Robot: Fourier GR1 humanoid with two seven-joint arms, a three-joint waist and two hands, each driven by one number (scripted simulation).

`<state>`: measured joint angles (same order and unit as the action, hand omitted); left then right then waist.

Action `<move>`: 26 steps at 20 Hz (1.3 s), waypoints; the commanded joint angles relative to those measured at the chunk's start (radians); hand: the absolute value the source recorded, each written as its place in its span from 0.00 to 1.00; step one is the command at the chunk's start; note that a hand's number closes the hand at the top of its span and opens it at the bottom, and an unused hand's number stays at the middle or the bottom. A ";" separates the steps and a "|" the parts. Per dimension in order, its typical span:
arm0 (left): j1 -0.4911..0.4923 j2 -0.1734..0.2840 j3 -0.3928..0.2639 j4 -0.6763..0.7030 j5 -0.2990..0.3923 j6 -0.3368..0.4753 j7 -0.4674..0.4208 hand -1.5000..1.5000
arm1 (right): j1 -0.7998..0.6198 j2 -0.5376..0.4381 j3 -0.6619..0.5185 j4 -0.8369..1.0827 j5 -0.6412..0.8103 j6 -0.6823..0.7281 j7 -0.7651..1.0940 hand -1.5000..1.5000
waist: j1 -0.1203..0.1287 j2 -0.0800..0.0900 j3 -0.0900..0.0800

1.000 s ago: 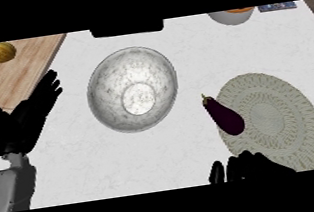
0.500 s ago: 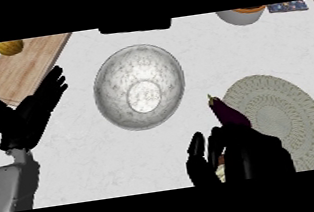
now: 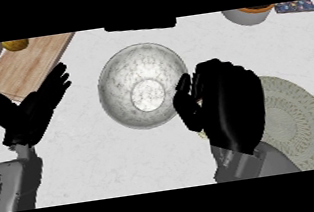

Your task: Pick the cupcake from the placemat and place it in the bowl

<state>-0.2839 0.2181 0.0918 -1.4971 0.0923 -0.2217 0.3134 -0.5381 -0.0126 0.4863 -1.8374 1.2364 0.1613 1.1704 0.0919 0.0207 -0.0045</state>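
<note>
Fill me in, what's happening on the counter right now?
The right hand hovers over the left edge of the round placemat, next to the metal bowl. It covers whatever lies there, so a grasp cannot be confirmed. The bowl holds nothing. The left hand rests open at the left, by the wooden board.

The bowl [image 3: 144, 92] looks like brushed, mottled metal with a dull sheen. The round placemat [image 3: 306, 122] appears woven and ribbed, matt. The cutting board [image 3: 26, 67] is pale wood. The bench [image 3: 115, 159] is white, faintly speckled stone.
</note>
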 commanded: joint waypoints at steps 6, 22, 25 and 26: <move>-0.026 0.004 0.004 0.014 0.001 -0.003 0.003 0.50 | -0.308 0.012 -0.206 0.487 -0.245 -0.198 0.064 1.00 | 0.009 0.006 0.003; -0.040 -0.035 -0.024 0.030 -0.023 0.017 -0.017 0.50 | -0.516 0.012 -0.394 1.004 -0.538 -0.799 -0.286 0.00 | 0.016 0.010 0.004; -0.033 0.000 0.002 0.014 0.000 -0.008 -0.006 0.50 | -0.578 0.012 -0.398 1.124 -0.506 -0.884 -0.335 0.00 | 0.018 0.009 0.004; -0.060 -0.004 0.006 0.034 -0.004 0.002 -0.005 0.50 | -0.573 0.012 -0.377 1.158 -0.515 -0.918 -0.359 0.00 | 0.007 0.008 0.004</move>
<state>-0.3217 0.2048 0.0822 -1.4737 0.0834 -0.2216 0.3018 -1.0603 -0.0029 0.0916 -0.8128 0.7286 -0.6086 0.8540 0.1133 0.0323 -0.0001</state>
